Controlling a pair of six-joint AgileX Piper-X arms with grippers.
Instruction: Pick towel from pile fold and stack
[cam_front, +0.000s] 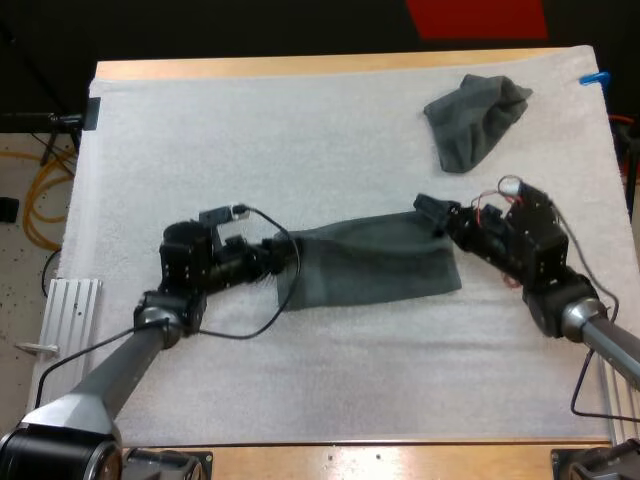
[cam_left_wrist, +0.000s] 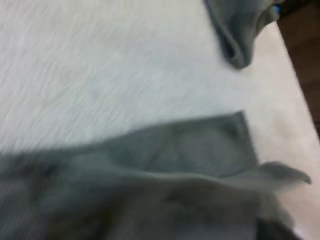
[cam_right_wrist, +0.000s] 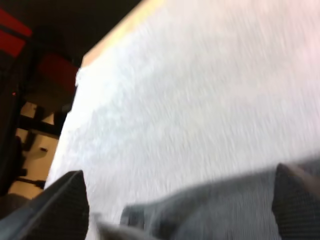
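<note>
High view: half-folded towel (cam_front: 370, 265) between right claw (cam_front: 432, 213), spread, and left claw (cam_front: 283, 262), grip untellable (rest of fold, stack, crumpled towel (cam_front: 475, 120) pending).

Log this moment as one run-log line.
towel folded over in half, upper layer still settling | left gripper at its left end | right gripper at its right corner, jaws apart | crumpled towel apart, far right

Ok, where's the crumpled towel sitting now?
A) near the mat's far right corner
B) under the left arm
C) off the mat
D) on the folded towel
A: the crumpled towel lies alone near the far right corner of the mat, apart from the folded towel at mid-mat.
</note>
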